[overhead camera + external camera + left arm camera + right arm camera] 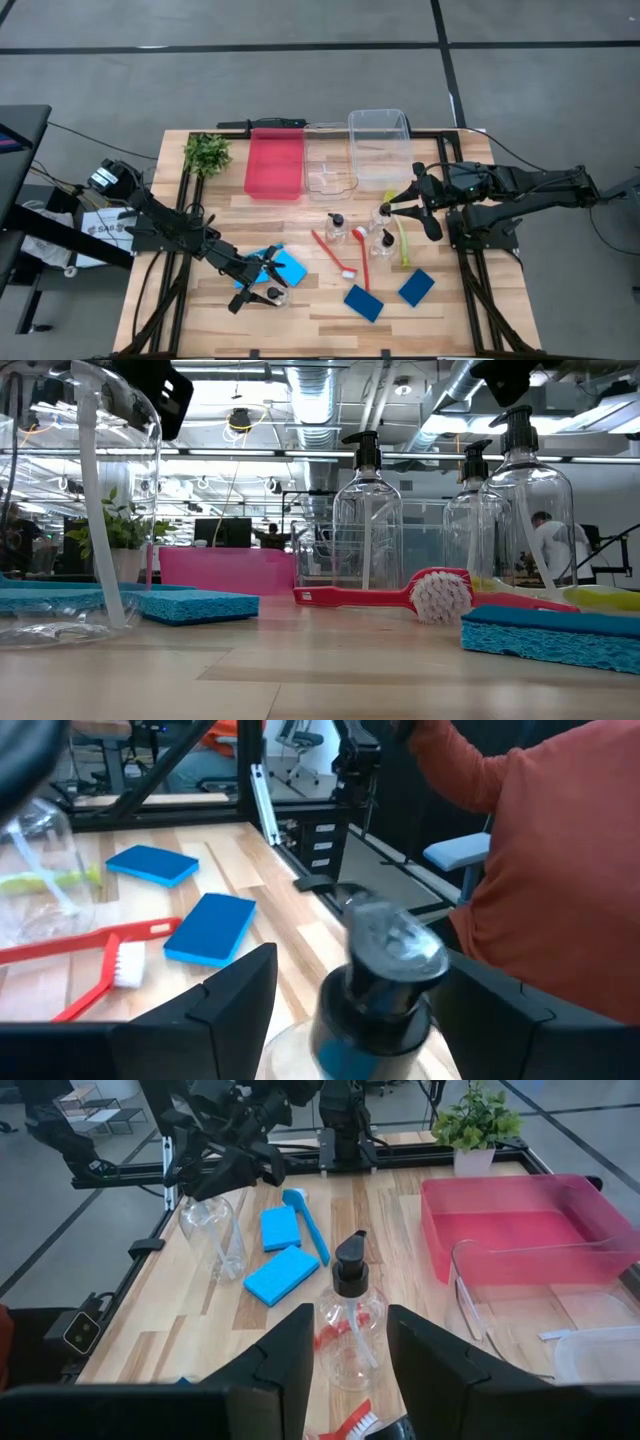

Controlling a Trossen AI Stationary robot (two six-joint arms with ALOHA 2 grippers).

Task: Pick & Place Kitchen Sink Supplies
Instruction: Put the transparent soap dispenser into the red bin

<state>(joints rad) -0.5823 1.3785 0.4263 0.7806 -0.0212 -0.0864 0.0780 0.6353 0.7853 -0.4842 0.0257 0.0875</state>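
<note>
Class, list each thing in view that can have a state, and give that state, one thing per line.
Left gripper: open, fingers either side of a pump top.
Pump bottle: upright, under the left gripper.
Right gripper: at a second bottle.
Second pump bottle: upright.
Red brush: lying flat.
Pink bin: empty.
Larger clear bin: empty.

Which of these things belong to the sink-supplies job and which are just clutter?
Job: clear plastic pump bottles with black tops; flat blue rectangular sponges; slim long-handled red brushes; yellow-green brush.
Lying about: leafy green plant; pink plastic bin; clear plastic bins.
</note>
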